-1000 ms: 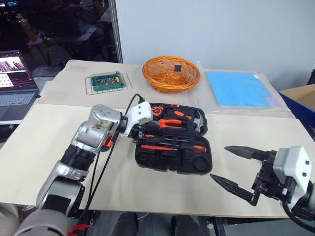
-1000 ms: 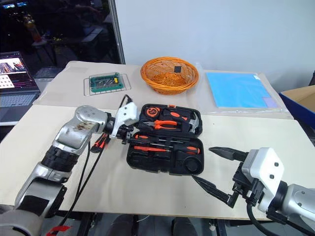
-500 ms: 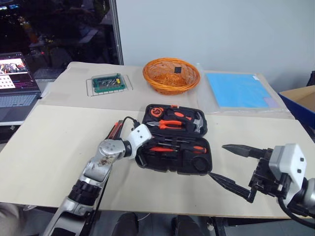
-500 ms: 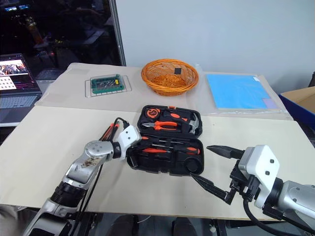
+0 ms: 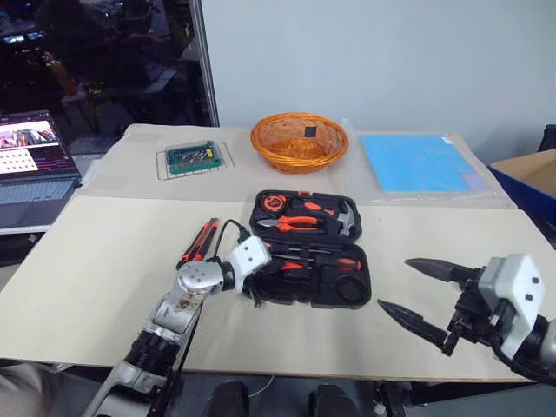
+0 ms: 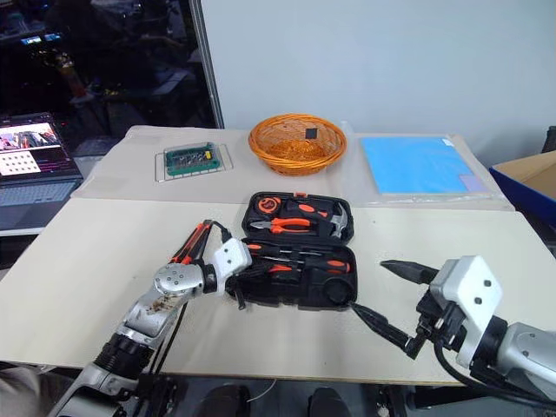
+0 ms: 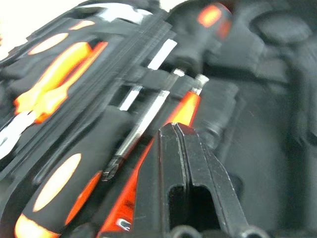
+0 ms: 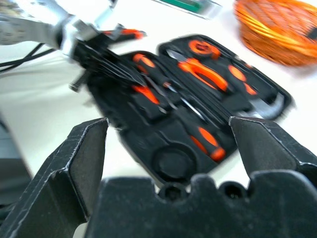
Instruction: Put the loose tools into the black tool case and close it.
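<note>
My left gripper (image 7: 179, 130) has dropped into the open black tool case (image 5: 310, 250) mid-table, fingers pressed together, seemingly empty over the screwdrivers (image 7: 148, 114). Utility knife (image 5: 199, 242) lies outside, left. Right gripper (image 5: 415, 287) gapes wide.

We see the black tool case (image 5: 308, 249) lying open and flat near the middle of the table, its far half holding orange-handled pliers (image 5: 291, 222) and its near half two black-and-orange screwdrivers (image 5: 334, 261) side by side in their slots. An orange-black utility knife (image 5: 200, 241) lies loose on the table just beside the case's left end.
</note>
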